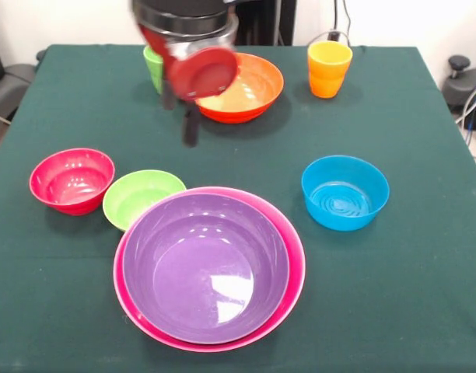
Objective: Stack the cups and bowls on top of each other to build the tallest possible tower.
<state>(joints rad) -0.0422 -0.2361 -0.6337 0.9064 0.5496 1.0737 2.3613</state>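
— Hanging over the far edge, left of centre, is the gripper. Its dark fingers hang in the air, their tips showing lower in the view than the green cup and the orange bowl.

— Is it open, and does it hold anything?

— I cannot tell. The arm's red disc blocks the upper part and the fingers blur together below.

— Where is the tower?

— Toward the near edge, slightly left of centre. A purple bowl sits nested in the pink bowl, whose rim shows all around it.

— And the small bowls?

— The lime bowl touches the pink rim on its far left side. The red bowl stands just beside the lime one, closer to the left edge. The blue bowl stands apart, right of centre.

— The cups?

— The orange cup is upright near the far edge, right of the orange bowl and clear of it. The green cup is upright too, partly hidden behind the arm, just left of the orange bowl.

— All on the table?

— Yes, on its dark green cloth.
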